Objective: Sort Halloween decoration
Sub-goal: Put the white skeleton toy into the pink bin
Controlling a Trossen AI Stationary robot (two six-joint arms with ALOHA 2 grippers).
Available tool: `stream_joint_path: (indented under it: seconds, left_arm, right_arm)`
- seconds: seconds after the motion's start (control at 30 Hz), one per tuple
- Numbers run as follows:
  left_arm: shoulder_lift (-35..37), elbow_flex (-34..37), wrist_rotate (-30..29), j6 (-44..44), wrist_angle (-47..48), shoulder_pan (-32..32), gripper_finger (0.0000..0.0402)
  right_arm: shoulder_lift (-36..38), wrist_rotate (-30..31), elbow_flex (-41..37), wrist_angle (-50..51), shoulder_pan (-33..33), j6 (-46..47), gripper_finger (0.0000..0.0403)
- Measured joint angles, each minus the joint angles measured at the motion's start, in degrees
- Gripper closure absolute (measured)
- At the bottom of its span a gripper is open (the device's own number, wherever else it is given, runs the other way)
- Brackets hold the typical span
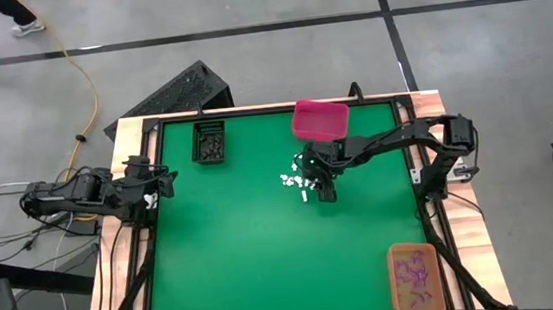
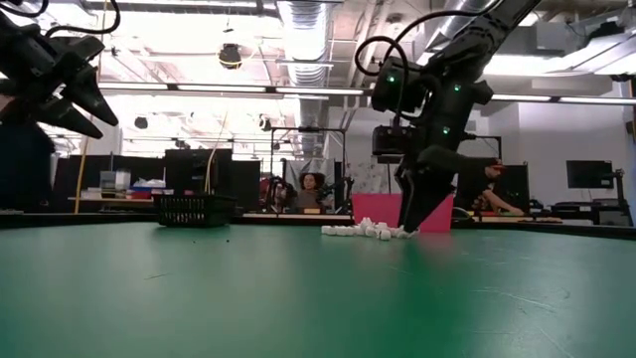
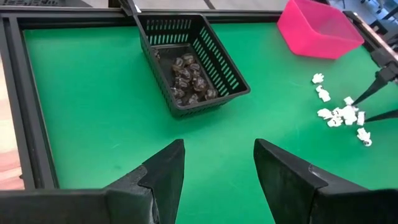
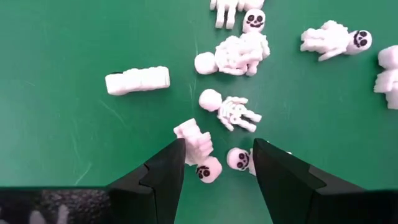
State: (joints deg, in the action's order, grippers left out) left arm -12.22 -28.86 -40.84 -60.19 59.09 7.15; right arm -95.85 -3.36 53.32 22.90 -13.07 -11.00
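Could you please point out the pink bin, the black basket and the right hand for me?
pink bin (image 1: 320, 121): high view, on its floor.
black basket (image 3: 221, 62): left wrist view, on its mesh side wall.
right hand (image 4: 216, 163): right wrist view, midway between its open fingertips, over white skeletons.

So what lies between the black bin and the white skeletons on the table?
Only bare green mat. The high view shows nothing between the black bin and the white skeletons; the left wrist view agrees.

Three bins on the table (image 1: 265, 256): one black bin (image 1: 209, 141), one pink bin (image 1: 320, 119), one orange bin (image 1: 415, 278); roughly ten white skeleton trinkets (image 4: 231, 112) in a loose cluster; two grippers
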Motion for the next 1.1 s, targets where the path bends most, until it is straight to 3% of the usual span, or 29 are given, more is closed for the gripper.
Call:
stream_joint_path:
  seconds: [0.33,0.83,1.1]
  left_arm:
    - [0.0,0.0,-0.5,-0.3,0.0,0.0,0.0219]
    - [0.0,0.0,-0.6,-0.3,0.0,0.0,0.0219]
    - [0.0,0.0,-0.6,-0.4,0.2,0.0,0.0219]
  right_arm:
    - [0.2,-3.4,0.0,1.4,-0.9,0.1,0.0186]
    - [0.2,-0.8,-0.1,0.7,3.7,0.5,0.0187]
    - [0.2,-0.6,-0.1,0.8,5.6,0.2,0.0244]
